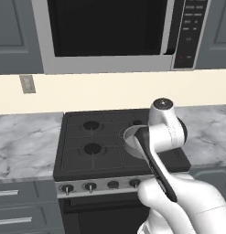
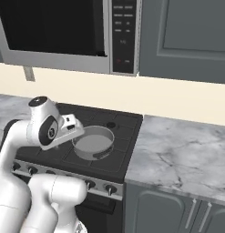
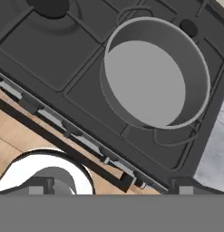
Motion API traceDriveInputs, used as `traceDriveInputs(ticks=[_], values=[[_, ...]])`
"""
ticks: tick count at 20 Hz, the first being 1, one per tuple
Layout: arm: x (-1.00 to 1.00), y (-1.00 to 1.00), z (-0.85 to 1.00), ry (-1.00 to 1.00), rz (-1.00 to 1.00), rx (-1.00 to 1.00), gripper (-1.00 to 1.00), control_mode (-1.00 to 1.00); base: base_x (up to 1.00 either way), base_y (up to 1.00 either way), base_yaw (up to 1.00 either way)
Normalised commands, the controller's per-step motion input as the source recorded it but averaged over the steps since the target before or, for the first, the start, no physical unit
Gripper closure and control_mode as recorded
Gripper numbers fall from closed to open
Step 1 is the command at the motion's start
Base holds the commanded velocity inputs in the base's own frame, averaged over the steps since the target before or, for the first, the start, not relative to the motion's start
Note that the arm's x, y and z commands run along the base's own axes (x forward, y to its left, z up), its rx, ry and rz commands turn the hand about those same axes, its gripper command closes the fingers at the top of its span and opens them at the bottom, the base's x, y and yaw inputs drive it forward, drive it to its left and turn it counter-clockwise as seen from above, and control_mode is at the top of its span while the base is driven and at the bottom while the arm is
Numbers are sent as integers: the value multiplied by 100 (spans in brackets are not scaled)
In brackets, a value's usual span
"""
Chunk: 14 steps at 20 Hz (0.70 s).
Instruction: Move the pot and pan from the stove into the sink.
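Gripper [image 3: 109, 192] hangs above the stove's front edge, jaws fully open, holding nothing, so it looks set for an approach. Pot [image 3: 155, 74] sits beyond it on the stove [image 1: 94, 137], front burner on the right side, upright, ready for a rim grasp.

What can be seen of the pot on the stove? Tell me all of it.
The pot is a shallow round vessel of silver-grey metal with a thin bright rim, a flat pale grey floor and two thin wire loop handles on opposite sides. It is empty and stands upright on the grate of the stove, at its front right burner, near the marble counter. Nothing else touches it.
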Motion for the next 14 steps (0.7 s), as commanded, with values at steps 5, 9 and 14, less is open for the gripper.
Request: traceDriveInputs(ticks=[5,9,14], values=[[50,0,-30,6,12,0,-100,-100,0,0,0],[49,0,-35,9,12,0,-100,-100,0,0,0],[23,17,-34,4,7,0,-100,-100,0,0,0]])
